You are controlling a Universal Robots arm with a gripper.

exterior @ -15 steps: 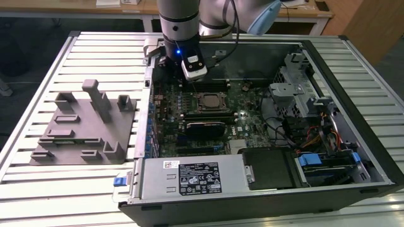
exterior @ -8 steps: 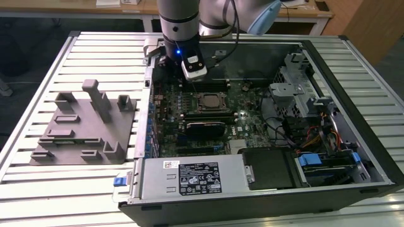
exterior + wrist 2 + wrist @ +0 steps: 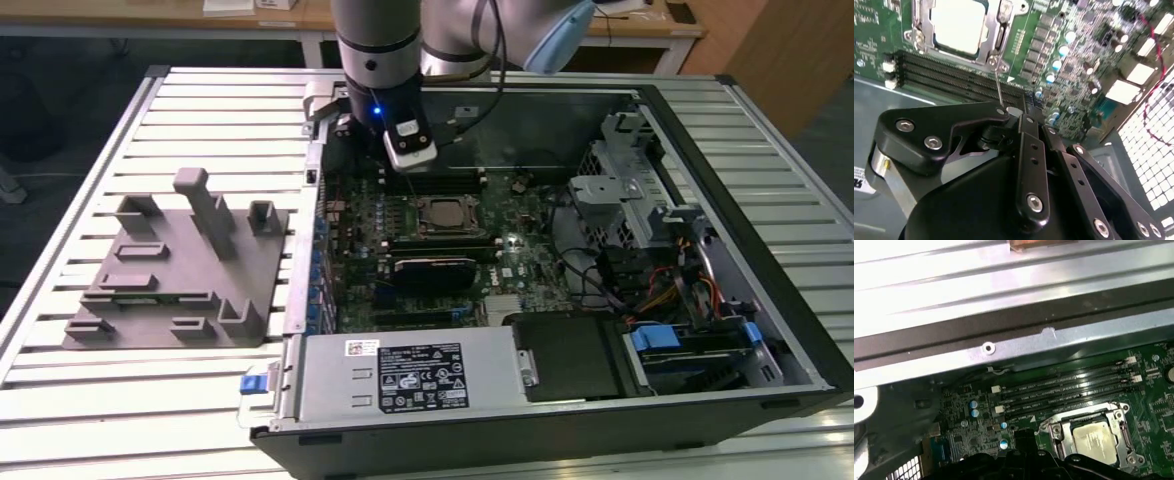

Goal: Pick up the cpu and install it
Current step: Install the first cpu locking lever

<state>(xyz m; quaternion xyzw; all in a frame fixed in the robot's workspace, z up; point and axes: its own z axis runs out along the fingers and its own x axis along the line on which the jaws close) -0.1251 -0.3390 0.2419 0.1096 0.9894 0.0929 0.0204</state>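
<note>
Slatted metal counter [image 3: 80,400] is carrying an open computer case [image 3: 747,380] lying on its side, with a grey moulded fixture [image 3: 174,270] sitting on the slats toward the exterior view's left of it. Wooden desks are standing in the background.

You are looking at the arm [image 3: 380,50] reaching down into the far part of the case, over the green motherboard [image 3: 521,260]. Your hand [image 3: 400,165] is hanging just above the memory slots [image 3: 461,185], near the socket [image 3: 445,215] but apart from it. The hand is clenched; its black linkage [image 3: 1024,165] is showing in the second wrist view, with nothing visibly gripped.

The cpu [image 3: 445,214] is sitting flat inside the metal-framed socket on the motherboard, silver top facing up. You are seeing it in both wrist views too [image 3: 956,22] [image 3: 1095,440], framed by the socket's bracket, with the black memory slots [image 3: 1069,387] running just beside it.

A black card is standing in a slot on the board a little way from the socket, on the near side. A grey power supply box [image 3: 400,375] with a label is sitting at the near edge of the case, and coloured cables [image 3: 667,295] are bunching toward the exterior view's right.
</note>
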